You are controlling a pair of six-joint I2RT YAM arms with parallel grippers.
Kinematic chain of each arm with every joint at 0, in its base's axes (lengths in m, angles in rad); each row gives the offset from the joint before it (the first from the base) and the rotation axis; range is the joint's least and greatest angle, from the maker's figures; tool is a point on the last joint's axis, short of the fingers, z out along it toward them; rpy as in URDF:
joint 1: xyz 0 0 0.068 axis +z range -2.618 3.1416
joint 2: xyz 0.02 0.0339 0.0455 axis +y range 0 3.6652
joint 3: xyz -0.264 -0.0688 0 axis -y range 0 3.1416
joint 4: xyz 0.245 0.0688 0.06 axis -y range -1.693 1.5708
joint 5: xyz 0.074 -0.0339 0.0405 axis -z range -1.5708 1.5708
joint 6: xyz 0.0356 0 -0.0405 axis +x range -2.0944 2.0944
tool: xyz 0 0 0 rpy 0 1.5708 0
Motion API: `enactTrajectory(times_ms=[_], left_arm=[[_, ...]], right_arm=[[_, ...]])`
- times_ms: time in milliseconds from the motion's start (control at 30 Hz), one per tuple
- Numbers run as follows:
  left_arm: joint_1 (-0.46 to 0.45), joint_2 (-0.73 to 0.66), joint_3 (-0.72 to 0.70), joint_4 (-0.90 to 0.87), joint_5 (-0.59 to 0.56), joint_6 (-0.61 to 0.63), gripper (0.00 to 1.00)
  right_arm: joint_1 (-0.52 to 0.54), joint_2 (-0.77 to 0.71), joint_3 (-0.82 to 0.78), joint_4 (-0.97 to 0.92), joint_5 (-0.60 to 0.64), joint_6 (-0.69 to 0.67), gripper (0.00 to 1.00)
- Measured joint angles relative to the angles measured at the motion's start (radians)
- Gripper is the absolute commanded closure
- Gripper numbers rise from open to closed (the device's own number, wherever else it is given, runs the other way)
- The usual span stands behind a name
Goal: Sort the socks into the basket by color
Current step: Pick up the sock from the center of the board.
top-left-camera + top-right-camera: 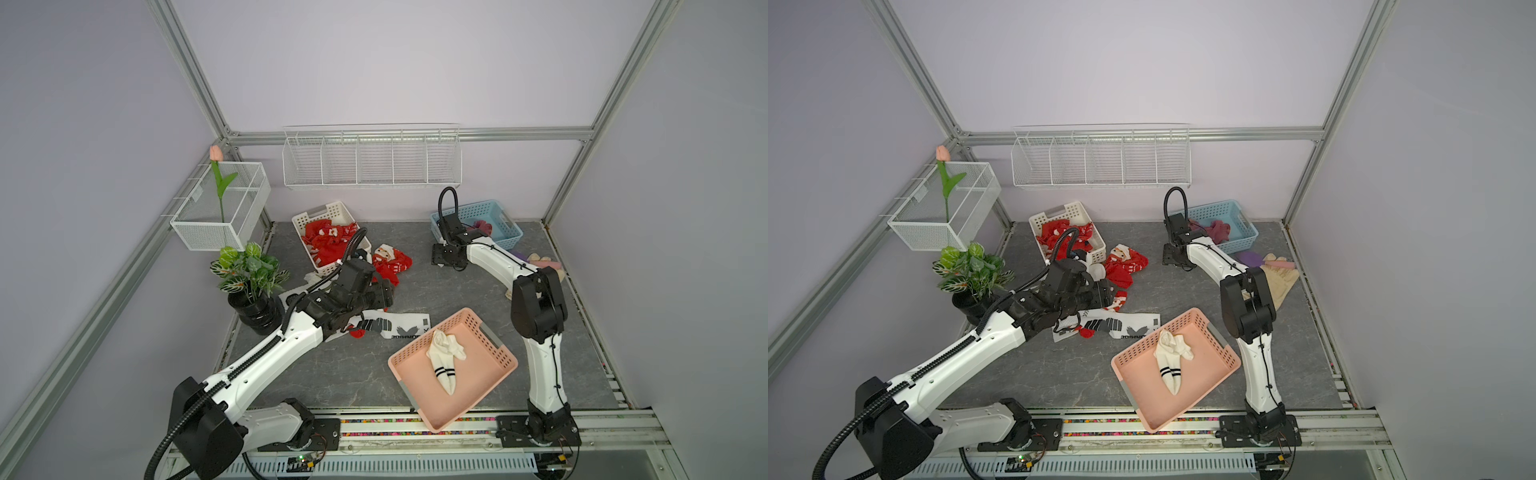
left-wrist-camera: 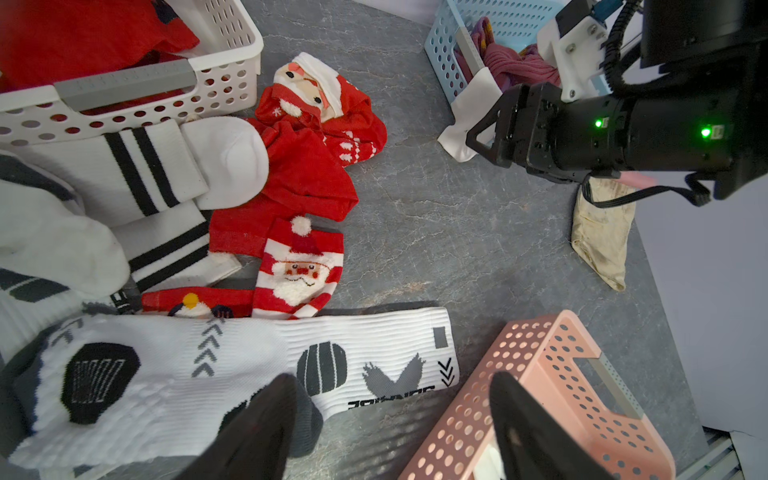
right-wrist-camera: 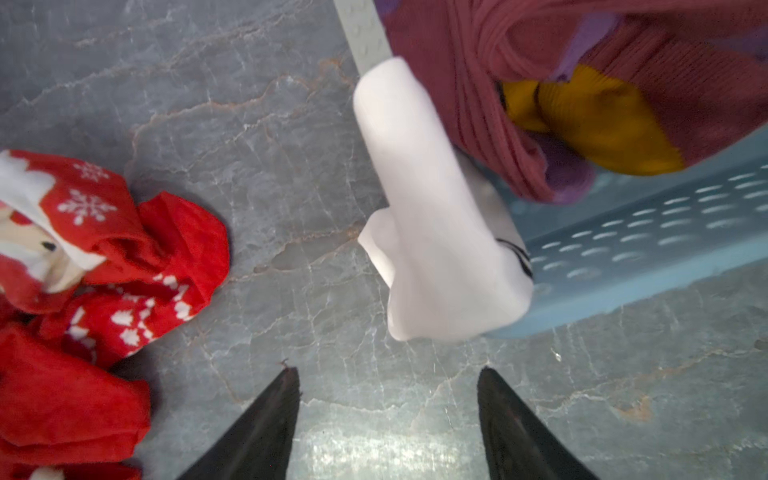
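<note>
Right gripper, jaws spread and empty, hovers just short of the small white fabric sock draped over the rim of the light-blue perforated plastic basket, next to the maroon-and-orange knit socks inside. Best to pinch only the hanging white part, lift straight off the rim so the maroon ones don't drag, and carry it to the pink perforated plastic basket. Left gripper is also spread, above the long white sock with grey-black marks.

Red socks piled in the white basket, maroon socks in the blue basket, and one striped white sock lies in the pink basket. Left gripper hangs over the loose heap; right gripper sits low, just beside the blue basket.
</note>
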State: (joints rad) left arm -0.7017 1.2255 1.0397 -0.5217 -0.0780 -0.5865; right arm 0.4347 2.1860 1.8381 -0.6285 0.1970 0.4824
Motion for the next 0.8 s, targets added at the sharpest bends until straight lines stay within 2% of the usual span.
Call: enactTrajectory(times_ms=[200,333,467,600,700,800], left_arm=[[0.000,0.000,0.018,0.000,0.000,0.012,0.30],[0.000,0.000,0.019,-0.002,-0.003,0.018,0.30],[0.000,0.000,0.019,-0.005,-0.003,0.020,0.30],[0.000,0.000,0.019,-0.009,-0.003,0.023,0.30],[0.000,0.000,0.019,-0.009,-0.003,0.023,0.31],[0.000,0.000,0.019,-0.009,-0.003,0.023,0.31]], right_arm=[[-0.003,0.043,0.008,0.046,0.010,0.048,0.44],[-0.003,0.053,0.000,0.084,0.020,0.080,0.56],[-0.003,0.053,-0.030,0.140,0.034,0.101,0.61],[-0.003,0.053,-0.054,0.173,0.048,0.122,0.83],[-0.003,0.052,-0.069,0.204,0.050,0.124,0.92],[-0.002,0.048,-0.102,0.238,0.051,0.125,0.93]])
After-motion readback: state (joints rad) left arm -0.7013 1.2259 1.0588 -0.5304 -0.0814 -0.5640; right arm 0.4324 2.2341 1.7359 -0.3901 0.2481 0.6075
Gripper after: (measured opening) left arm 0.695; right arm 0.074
